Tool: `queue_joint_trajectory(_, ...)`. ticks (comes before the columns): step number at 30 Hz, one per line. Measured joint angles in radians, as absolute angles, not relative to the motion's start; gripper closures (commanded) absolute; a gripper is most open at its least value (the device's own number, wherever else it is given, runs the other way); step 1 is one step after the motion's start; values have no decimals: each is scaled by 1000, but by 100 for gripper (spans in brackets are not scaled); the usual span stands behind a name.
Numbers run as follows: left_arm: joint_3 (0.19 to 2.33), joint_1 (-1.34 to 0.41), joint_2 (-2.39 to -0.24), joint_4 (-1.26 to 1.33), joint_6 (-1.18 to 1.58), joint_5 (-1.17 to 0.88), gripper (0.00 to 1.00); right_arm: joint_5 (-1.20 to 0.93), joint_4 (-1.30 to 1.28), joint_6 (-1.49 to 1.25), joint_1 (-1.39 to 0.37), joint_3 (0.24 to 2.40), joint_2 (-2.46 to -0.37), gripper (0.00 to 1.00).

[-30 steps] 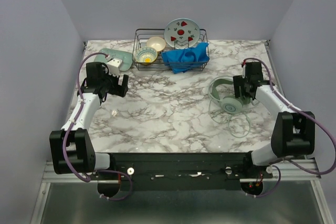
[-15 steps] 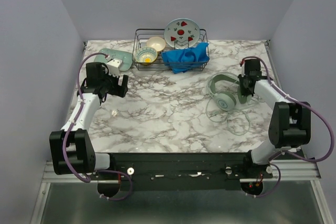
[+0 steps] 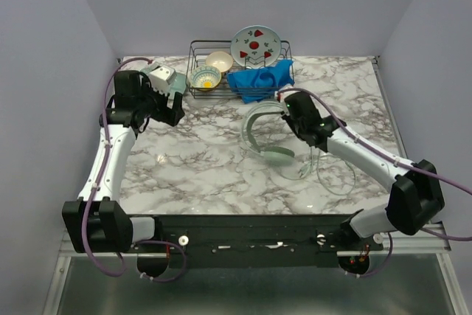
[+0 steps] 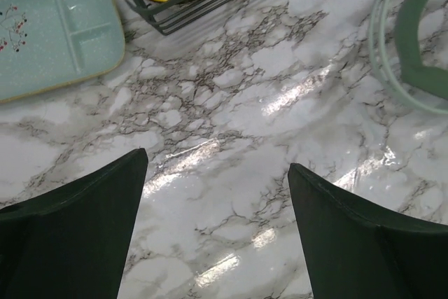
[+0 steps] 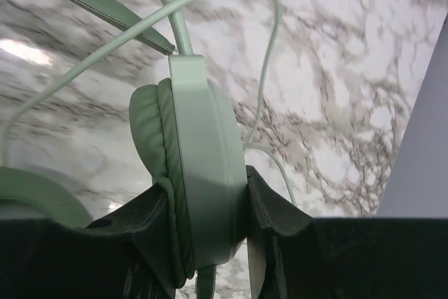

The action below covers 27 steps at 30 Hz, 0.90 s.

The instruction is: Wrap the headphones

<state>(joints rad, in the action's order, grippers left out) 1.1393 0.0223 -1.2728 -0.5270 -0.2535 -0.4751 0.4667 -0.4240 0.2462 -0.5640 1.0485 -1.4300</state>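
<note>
rack holding bowls, plate, blue cloth, right gripper clamping headphones, left gripper wide, empty

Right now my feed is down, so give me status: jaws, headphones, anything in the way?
Left gripper open, empty. Right gripper clamped on one ear cup of headphones. Cable trails loose on table; wire rack close behind.

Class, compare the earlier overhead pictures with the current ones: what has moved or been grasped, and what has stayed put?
The right hand closed on an ear cup of the headphones and carried them left, from the table's right side toward the middle, cable trailing. The left hand, open throughout, moved back toward the tray. The dish rack, plate, blue cloth and tray stayed put.
</note>
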Motion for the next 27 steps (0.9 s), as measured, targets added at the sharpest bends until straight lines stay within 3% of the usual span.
queue_joint_trajectory(12, 1185, -228, -1249, -563, -220, -434, 1, 542, -441, 233, -932, 1459, -1675, 99)
queue_joint_trajectory(19, 1123, -238, -1252, -517, -211, -235, 1, 539, -444, 235, -968, 1506, -1730, 99)
queue_joint_trajectory(24, 1099, -238, -1287, -492, -219, -199, 1, 525, -439, 232, -968, 1506, -1721, 99)
queue_joint_trajectory(26, 1092, -238, -1303, -488, -221, -203, 5, 507, -431, 230, -968, 1500, -1706, 99)
queue_joint_trajectory(27, 1088, -238, -1311, -487, -221, -207, 13, 500, -422, 229, -969, 1496, -1695, 99)
